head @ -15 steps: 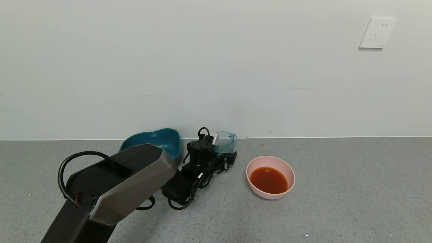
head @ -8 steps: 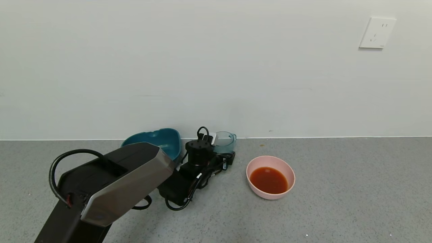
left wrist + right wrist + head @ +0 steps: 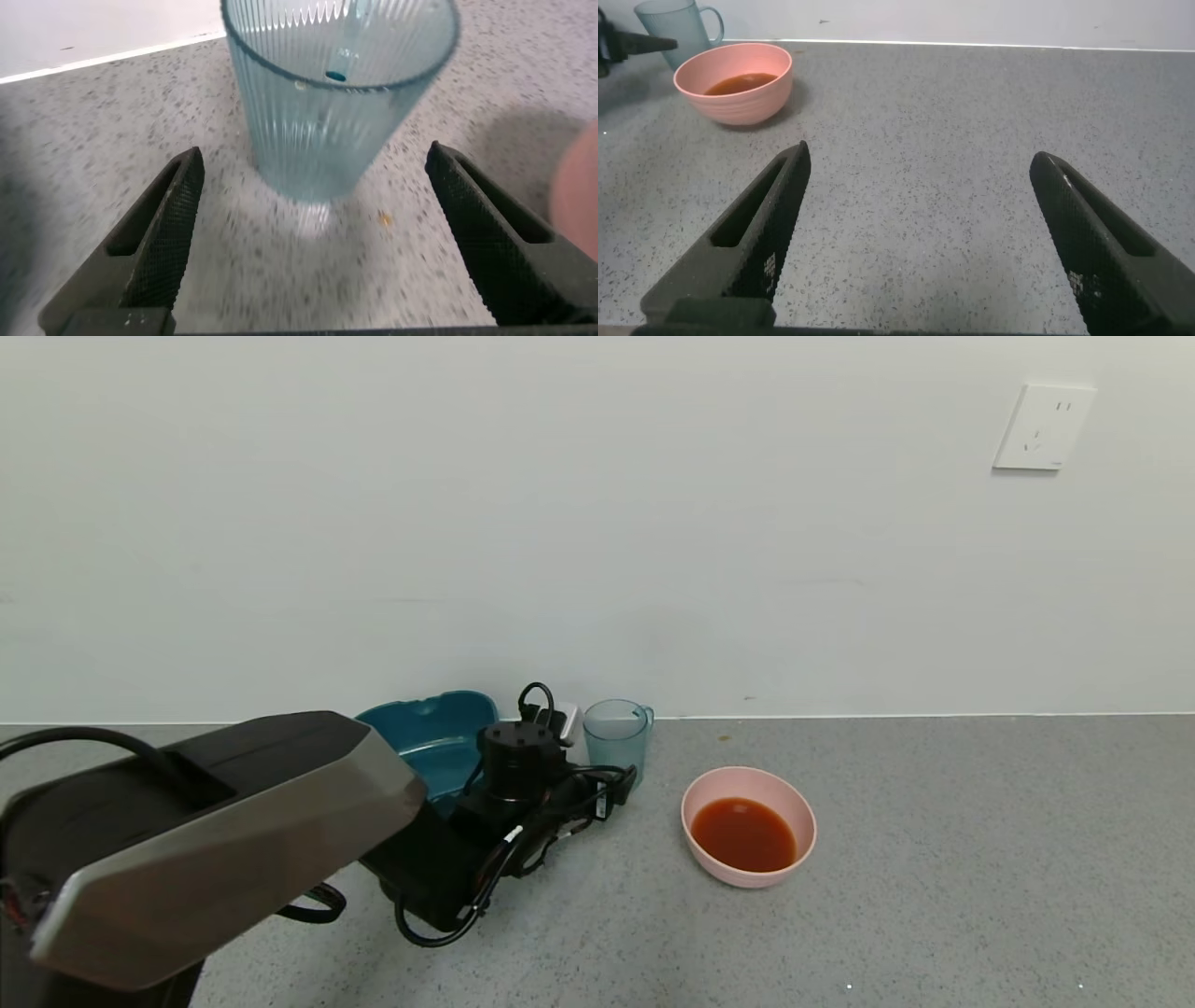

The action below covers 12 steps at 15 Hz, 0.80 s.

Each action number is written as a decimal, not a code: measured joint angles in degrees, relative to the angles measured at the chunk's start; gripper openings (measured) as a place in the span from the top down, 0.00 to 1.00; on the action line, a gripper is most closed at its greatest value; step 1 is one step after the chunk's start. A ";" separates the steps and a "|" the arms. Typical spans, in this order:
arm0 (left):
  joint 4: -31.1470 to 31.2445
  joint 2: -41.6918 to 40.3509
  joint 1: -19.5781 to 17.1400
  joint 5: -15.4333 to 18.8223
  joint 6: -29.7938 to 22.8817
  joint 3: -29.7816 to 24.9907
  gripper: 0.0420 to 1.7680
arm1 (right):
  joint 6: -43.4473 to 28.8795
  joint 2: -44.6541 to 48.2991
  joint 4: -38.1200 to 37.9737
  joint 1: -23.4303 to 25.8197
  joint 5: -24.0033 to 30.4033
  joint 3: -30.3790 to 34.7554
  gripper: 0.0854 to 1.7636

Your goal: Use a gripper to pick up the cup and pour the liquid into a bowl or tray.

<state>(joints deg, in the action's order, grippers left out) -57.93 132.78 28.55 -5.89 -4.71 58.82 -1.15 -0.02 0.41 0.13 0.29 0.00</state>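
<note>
Black claw [image 3: 313,238] of the left arm was held with its two fingers [image 3: 159,233] spread wide apart on either side of the small translucent pale teal plastic cup [image 3: 616,731], with clear gaps between the fingers and the ribbed wall, so nothing was gripped. In the head view that claw [image 3: 597,784], with its cylindrical black wrist and loose black cables, was seen low over the grey speckled bench [image 3: 934,859], just beside the cup on the robot's left. The cup was stood upright on the bench close to the white wall [image 3: 597,523], its side handle turned toward the robot's right, and no liquid could be seen inside it. The round pale pink plastic bowl [image 3: 709,782] was set on the bench near the cup, on the robot's right and closer to the robot, apart from it. Orange-red opaque liquid [image 3: 744,833] was pooled in the bottom of the bowl. The dark teal squarish plastic tub [image 3: 439,733] was placed against the wall on the robot's left of the cup, partly hidden by the silver-and-black arm [image 3: 215,849]. The right arm's black claw [image 3: 920,233] was held with its fingers wide apart over bare bench, well apart from the bowl [image 3: 738,89] and cup [image 3: 677,28].
</note>
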 joint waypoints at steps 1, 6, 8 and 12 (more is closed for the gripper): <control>0.00 -2.27 0.06 0.00 0.13 -2.49 0.04 | 0.00 0.00 -0.01 0.00 0.01 0.00 0.03; 0.57 -14.79 -0.06 -0.01 2.10 -15.02 0.03 | -0.01 0.00 -0.01 0.00 0.04 0.00 0.03; 0.96 -20.52 -0.16 -0.06 3.36 -19.02 0.03 | -0.01 0.00 -0.01 0.00 0.01 0.00 0.03; 10.45 -33.85 -0.16 -0.34 4.86 -23.95 0.03 | -0.01 0.00 -0.01 0.00 0.00 0.00 0.03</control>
<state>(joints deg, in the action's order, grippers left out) -47.48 98.93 28.39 -6.23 0.16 34.87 -1.16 -0.02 0.40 0.13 0.29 0.00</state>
